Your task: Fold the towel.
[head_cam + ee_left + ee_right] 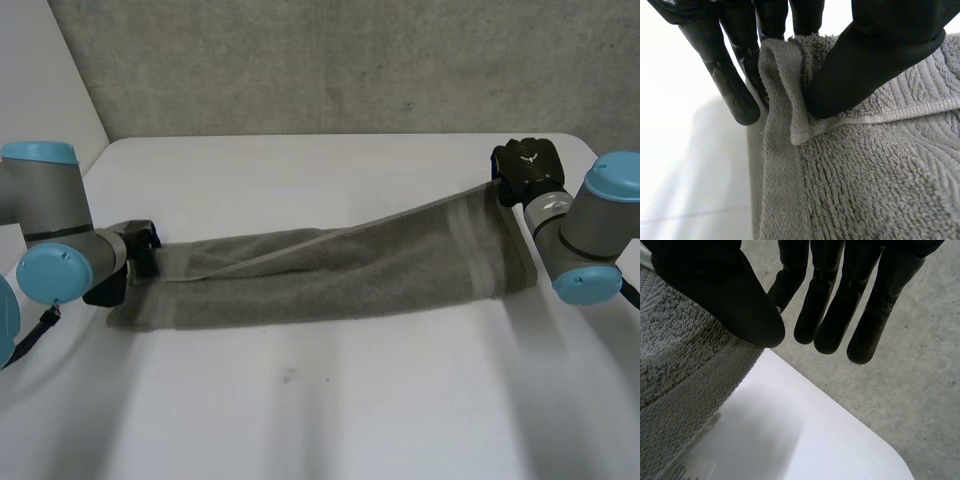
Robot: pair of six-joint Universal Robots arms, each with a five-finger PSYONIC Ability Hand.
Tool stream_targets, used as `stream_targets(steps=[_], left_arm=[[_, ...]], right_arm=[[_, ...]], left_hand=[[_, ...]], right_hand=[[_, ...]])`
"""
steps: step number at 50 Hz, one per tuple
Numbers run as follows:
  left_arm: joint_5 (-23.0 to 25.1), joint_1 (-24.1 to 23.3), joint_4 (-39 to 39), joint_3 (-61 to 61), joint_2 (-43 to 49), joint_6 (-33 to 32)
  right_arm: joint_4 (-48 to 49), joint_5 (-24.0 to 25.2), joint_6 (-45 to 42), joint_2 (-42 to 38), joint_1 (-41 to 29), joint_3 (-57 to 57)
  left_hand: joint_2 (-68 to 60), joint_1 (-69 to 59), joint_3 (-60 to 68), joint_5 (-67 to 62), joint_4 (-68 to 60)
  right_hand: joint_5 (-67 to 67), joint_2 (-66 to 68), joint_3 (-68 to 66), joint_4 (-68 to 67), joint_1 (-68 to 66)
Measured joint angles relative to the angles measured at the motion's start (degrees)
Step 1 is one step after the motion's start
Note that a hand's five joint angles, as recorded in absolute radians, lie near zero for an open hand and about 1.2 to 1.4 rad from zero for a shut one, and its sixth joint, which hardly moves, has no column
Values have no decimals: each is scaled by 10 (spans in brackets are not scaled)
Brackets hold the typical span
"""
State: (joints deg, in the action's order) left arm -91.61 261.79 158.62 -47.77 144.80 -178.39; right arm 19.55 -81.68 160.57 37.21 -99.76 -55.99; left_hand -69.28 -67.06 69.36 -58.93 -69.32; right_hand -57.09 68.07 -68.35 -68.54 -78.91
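A grey towel point(340, 270) stretches in a long band across the white table point(330, 410), folded lengthwise. My left hand point(140, 250) holds its left end low at the table. In the left wrist view the thumb point(875, 60) pinches the towel's hemmed edge point(865, 190) against the fingers point(730, 85). My right hand point(528, 165) holds the right end lifted off the table near the far right corner. In the right wrist view its thumb point(715, 290) presses on the towel point(675, 370), and the fingers point(840, 300) reach straight past the cloth.
A grey concrete wall point(350, 60) stands behind the table. Under the right hand lie the table's rounded corner point(805, 440) and the concrete floor point(910, 380) beyond it. Bare tabletop spreads in front of the towel.
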Motion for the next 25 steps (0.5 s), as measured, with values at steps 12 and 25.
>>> stream_targets(steps=[12,25], left_arm=[[-17,-1,0,35,1,38],[-18,-8,-4,25,-2,43]], right_arm=[[25,-13,-1,-12,0,8],[12,-13,-2,-28,-5,38]], left_hand=[[0,0,0,0,0],[471,449,-465,457,466]], right_hand=[[0,0,0,0,0],[137,-146,147,148,163]])
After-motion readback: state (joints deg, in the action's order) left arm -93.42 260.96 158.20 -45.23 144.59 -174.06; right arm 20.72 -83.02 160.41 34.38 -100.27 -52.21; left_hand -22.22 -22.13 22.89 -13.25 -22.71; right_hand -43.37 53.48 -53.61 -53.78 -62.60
